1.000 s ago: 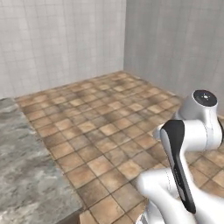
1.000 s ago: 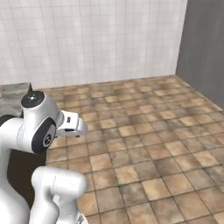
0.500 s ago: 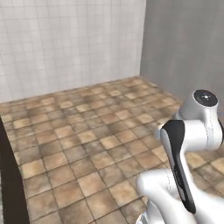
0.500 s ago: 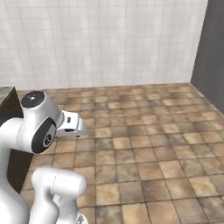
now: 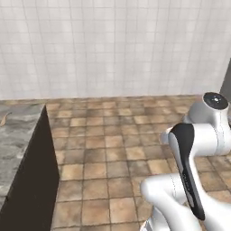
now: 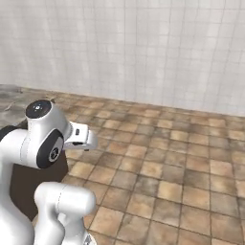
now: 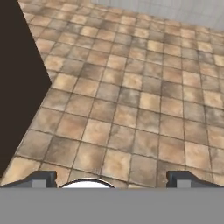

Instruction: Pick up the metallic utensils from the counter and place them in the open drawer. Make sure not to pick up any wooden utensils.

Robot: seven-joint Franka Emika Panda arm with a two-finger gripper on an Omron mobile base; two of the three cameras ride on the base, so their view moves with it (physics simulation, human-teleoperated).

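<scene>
My gripper (image 7: pixel 113 179) is open; its two dark fingertips (image 7: pixel 41 178) stand wide apart over brown floor tiles with nothing between them. The counter (image 5: pixel 18 140), a grey veined stone top on a dark brown base, lies at the left of the left base view, and its top (image 6: pixel 12 103) shows again at the left of the right base view. Its dark side (image 7: pixel 17 65) takes up the left of the hand view. The metallic utensils and the drawer are out of view. A small tan bit (image 5: pixel 3 120) lies on the stone at the picture's edge, too small to identify.
Brown tiled floor (image 5: pixel 117 149) stretches ahead to a white tiled wall (image 5: pixel 113 45). A dark grey panel (image 5: pixel 227 81) stands at the far right. My own white arm (image 6: pixel 43 143) rises between the base and the counter's end.
The whole scene has swung across both base views, so the base has turned. The counter's end now sits at the left again. The arm's pose looks unchanged.
</scene>
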